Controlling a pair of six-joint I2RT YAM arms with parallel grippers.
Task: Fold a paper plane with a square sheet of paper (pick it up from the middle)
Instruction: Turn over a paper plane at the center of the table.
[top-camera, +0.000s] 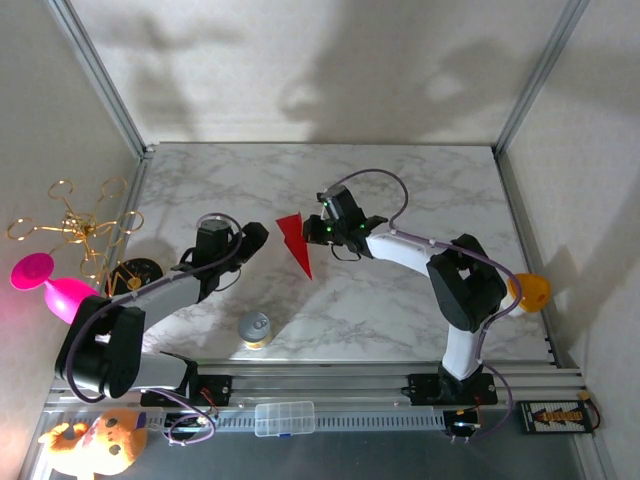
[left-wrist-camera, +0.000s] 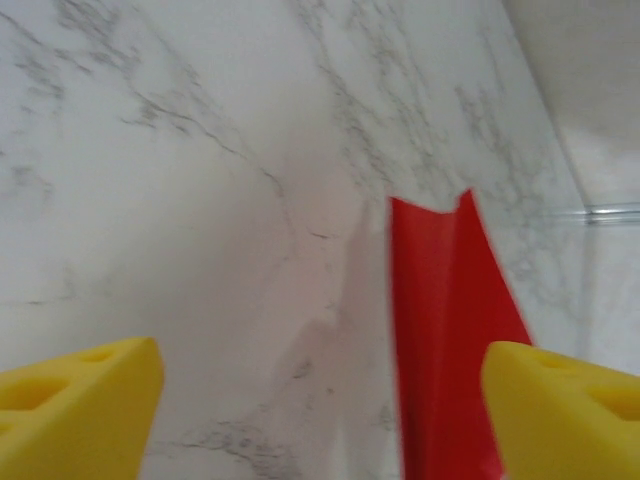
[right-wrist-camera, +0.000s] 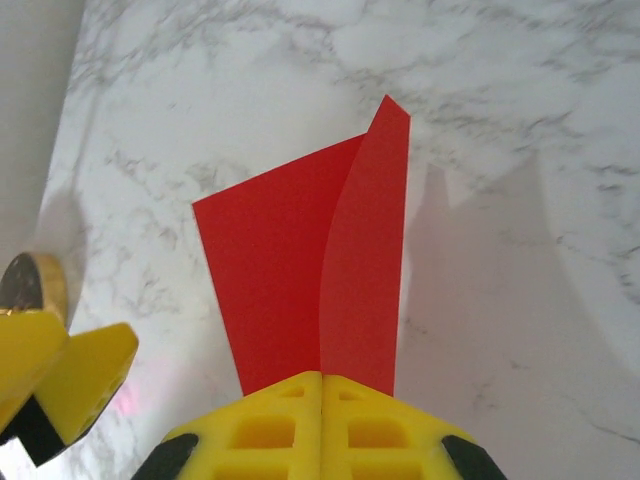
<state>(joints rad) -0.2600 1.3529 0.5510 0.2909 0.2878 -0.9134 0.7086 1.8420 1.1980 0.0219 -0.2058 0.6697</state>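
Right claw (right-wrist-camera: 322, 400) is clamped tight on the folded red paper (right-wrist-camera: 300, 270), pinching it at the wide end, with 2 flaps fanning away toward 12 o'clock in the wrist view. From above, the paper hangs over the middle of the marble table (top-camera: 400, 300), its sharp tip aiming down toward 5 o'clock. At its 9 o'clock sits the left claw (left-wrist-camera: 320, 420), jaws spread wide and gripping nothing, the red edge just beside its right-hand pad. This stuff looks feather-light, thin and floppy, so it will likely bend, slip or crumple under a careless squeeze. Best bet for the left claw, I'd say: a gentle pinch on the crease line, where the doubled layers give some stiffness.
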